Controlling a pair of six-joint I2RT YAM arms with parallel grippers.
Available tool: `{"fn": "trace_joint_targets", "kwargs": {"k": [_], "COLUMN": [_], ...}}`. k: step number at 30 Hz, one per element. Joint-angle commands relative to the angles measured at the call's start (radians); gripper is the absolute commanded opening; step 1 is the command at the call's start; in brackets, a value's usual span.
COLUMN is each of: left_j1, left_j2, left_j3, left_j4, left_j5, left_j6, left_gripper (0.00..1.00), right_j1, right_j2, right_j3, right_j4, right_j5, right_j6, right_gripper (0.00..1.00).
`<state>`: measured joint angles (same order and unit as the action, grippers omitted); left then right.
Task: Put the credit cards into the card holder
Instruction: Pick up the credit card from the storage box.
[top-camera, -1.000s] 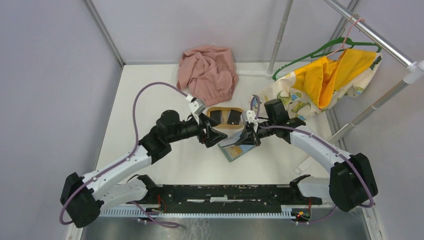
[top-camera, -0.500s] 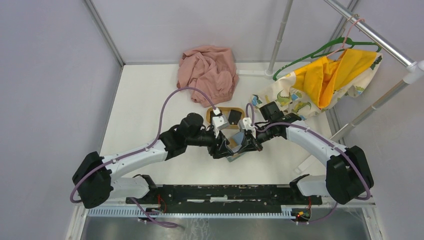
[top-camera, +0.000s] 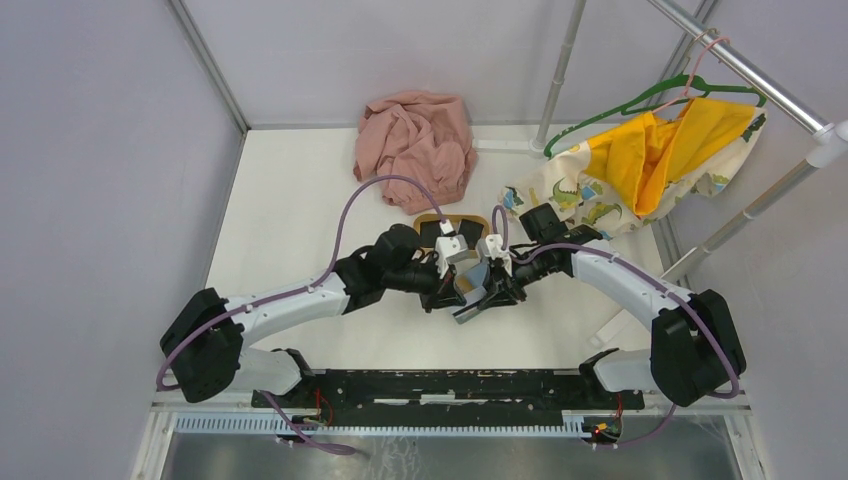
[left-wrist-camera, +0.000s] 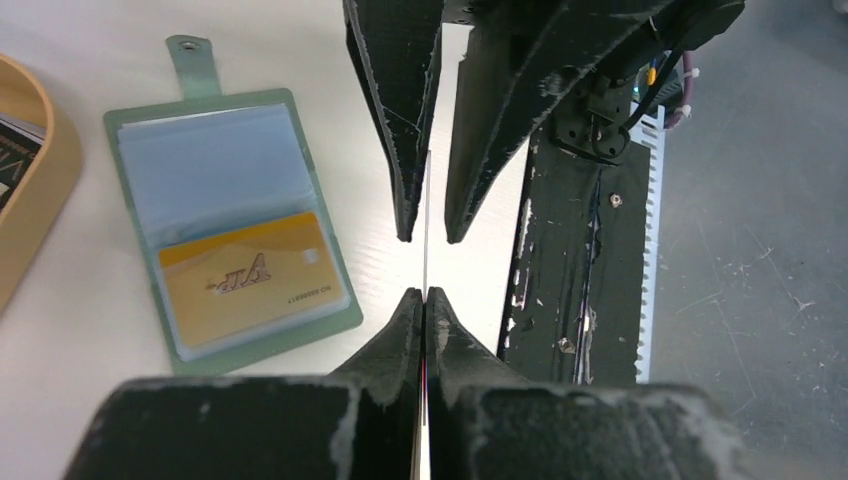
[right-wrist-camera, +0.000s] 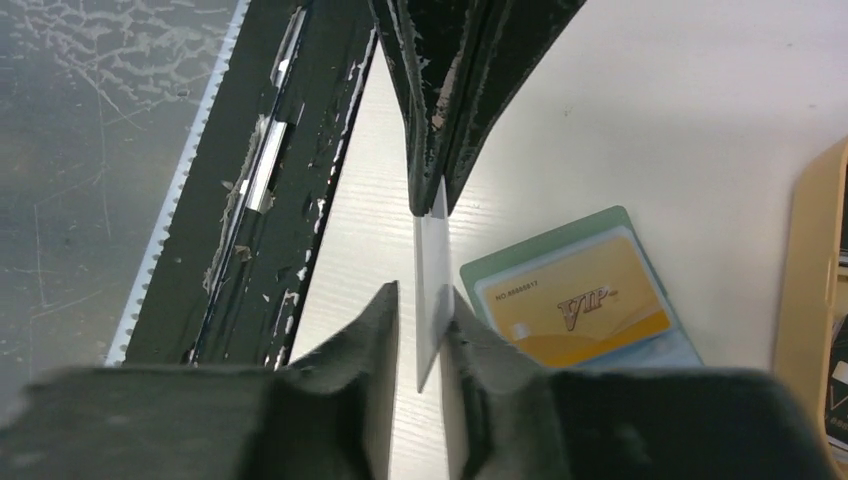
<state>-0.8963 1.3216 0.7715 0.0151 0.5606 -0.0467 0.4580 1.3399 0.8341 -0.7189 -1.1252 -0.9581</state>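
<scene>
The card holder (left-wrist-camera: 231, 229) lies open on the white table, grey-green with a blue-grey inside; a gold-tan credit card (left-wrist-camera: 251, 277) sits in its lower slot. A second credit card (right-wrist-camera: 432, 275), thin and pale-faced, stands on edge in the air beside the holder. My left gripper (left-wrist-camera: 425, 295) is shut on one end of it. My right gripper (right-wrist-camera: 421, 297) faces the left one and is open around the card's other end; the card leans on one finger (right-wrist-camera: 462, 325) with a gap to the other. From above, both grippers (top-camera: 470, 285) meet over the card holder (top-camera: 466, 312).
An oval tan wooden tray (top-camera: 478, 222) with black cards (top-camera: 432, 232) sits just behind the grippers. A pink cloth (top-camera: 415, 145) lies at the back. A yellow garment (top-camera: 650, 150) hangs on a green hanger at the right. The black base rail (top-camera: 450, 385) runs along the near edge.
My left arm has swung right to meet the right gripper, and its jaws have shut on the card. The right gripper's jaws, shut before, have parted.
</scene>
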Motion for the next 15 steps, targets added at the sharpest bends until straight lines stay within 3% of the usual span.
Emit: {"fn": "trace_joint_targets", "kwargs": {"k": [1,3,6,10,15], "left_j1": [0.015,0.023,0.022,0.018,0.003], "left_j2": [-0.071,-0.125,-0.157,-0.129,-0.083], "left_j3": [-0.031,-0.126,-0.246,-0.313,-0.344], "left_j4": [0.168,0.358,0.674,0.916,1.075], "left_j5": [-0.014,-0.026,-0.054,-0.119,-0.171], "left_j6": [-0.06,-0.179,-0.37,-0.491,-0.528], "left_gripper": [0.02,0.02,0.02,0.02,0.02], "right_j1": [-0.004,-0.023,-0.046,-0.054,-0.053], "right_j2": [-0.012,-0.023,-0.045,-0.071,-0.066], "right_j3": [0.031,0.016,-0.025,-0.087,-0.11], "right_j4": [0.072,0.13,0.238,0.41,0.501], "right_j5": [-0.052,-0.074,-0.131,-0.208,-0.272], "right_j6": [0.068,0.143,0.251,0.423,0.52], "right_gripper": [0.38,0.48,0.56,0.56,0.51]}}
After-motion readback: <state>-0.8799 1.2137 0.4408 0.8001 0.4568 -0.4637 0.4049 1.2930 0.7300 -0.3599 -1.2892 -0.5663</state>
